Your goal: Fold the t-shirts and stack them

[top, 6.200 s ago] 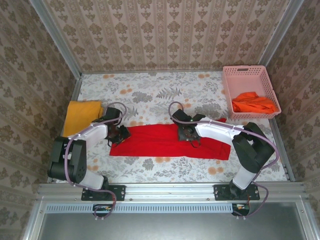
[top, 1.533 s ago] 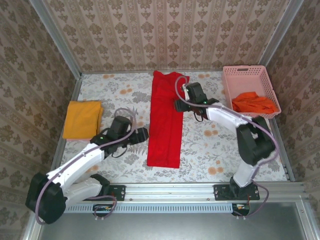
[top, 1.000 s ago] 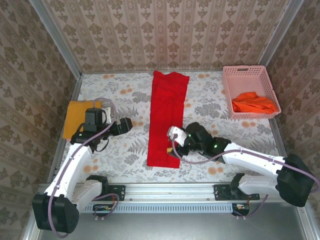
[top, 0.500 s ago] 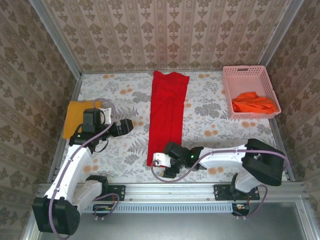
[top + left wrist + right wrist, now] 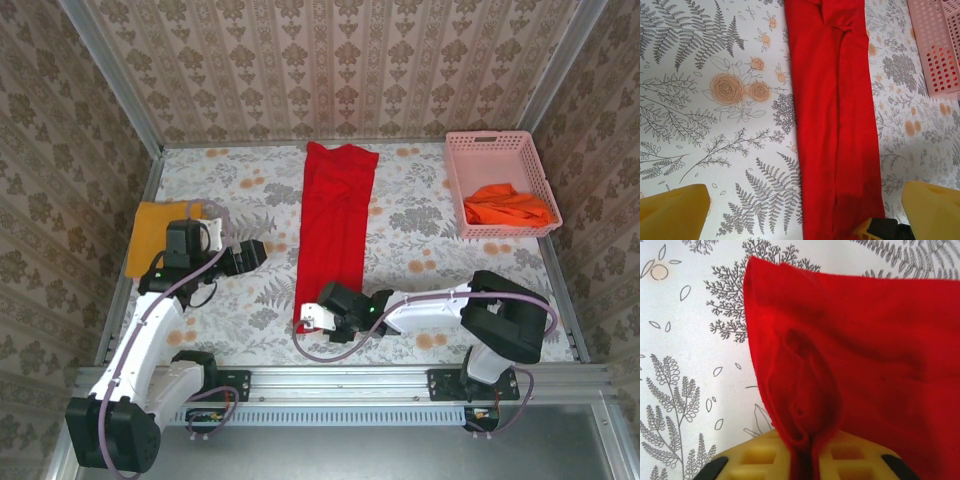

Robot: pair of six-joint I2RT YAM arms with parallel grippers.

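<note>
The right gripper (image 5: 318, 318) is pinching the near end of the red t-shirt (image 5: 335, 225)

The red t-shirt is lying as a long narrow strip down the middle of the floral table (image 5: 430, 190), running from the far edge toward the arms. The right gripper is sitting at the strip's near end. In the right wrist view its two yellow fingers (image 5: 752, 457) are clamping a bunched fold of the red cloth between them, close to the strip's corner. The left gripper (image 5: 250, 254) is being held above the table to the left of the strip, apart from it. In the left wrist view its fingers (image 5: 672, 210) are standing wide apart with nothing gripped, facing along the red cloth. The mustard-yellow t-shirt (image 5: 155, 225) is lying folded at the table's left edge, partly hidden by the left arm (image 5: 150, 310). The orange t-shirt (image 5: 505, 205) is lying crumpled inside the pink basket (image 5: 497, 145) at the far right corner
</note>
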